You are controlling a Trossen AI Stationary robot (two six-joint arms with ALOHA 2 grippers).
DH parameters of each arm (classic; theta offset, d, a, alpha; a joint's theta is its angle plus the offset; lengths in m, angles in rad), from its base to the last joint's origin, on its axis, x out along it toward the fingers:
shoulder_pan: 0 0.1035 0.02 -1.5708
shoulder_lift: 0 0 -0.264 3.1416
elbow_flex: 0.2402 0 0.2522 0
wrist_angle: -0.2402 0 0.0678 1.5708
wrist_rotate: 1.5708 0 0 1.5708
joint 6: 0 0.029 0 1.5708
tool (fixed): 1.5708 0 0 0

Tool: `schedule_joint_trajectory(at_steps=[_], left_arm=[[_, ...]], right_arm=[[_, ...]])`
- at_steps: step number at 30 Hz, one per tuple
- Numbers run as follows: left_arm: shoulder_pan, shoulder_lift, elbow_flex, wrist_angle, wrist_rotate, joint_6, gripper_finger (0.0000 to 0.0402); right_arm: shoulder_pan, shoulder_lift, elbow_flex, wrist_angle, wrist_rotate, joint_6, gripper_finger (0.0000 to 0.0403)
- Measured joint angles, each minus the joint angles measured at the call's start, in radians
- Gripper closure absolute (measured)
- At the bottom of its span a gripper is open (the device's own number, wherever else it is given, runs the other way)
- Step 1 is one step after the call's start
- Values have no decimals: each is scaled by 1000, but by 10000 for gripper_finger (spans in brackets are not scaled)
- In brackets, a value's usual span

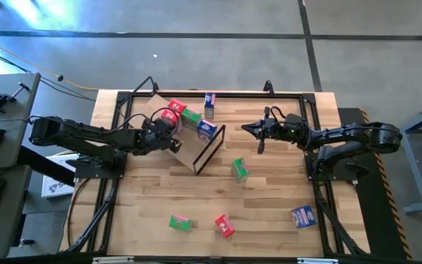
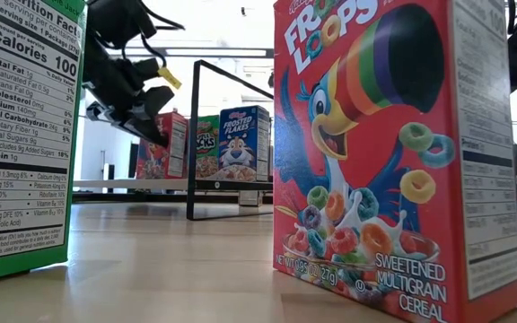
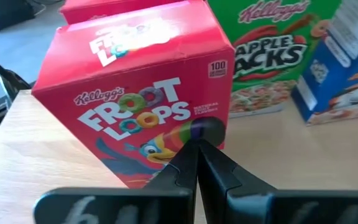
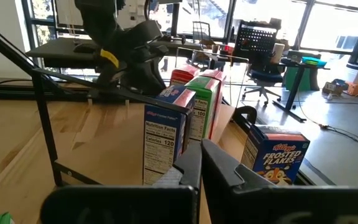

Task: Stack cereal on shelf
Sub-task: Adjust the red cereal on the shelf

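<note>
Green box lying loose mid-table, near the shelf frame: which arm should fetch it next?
Right, probably. The right end effector hovers free nearest the green box; the left end effector sits at the Froot Loops box on the shelf.

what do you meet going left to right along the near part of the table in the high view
green cereal box → red cereal box → blue cereal box

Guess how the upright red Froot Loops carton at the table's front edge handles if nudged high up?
The red Froot Loops carton probably tips rather than slides: it stands tall on a narrow base. Likely light, being a small single-serving cardboard box. Its glossy printed faces may be slippery against gripper fingers.
</note>
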Motion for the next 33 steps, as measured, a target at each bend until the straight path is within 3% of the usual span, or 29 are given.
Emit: schedule_joint_trajectory(at_steps=[15,33], left_arm=[[14,0,0,-29,-5,22,401],[21,0,1,-163,8,-140,401]], right_arm=[[0,0,0,-6,2,0,403],[0,0,0,-6,3,0,403]])
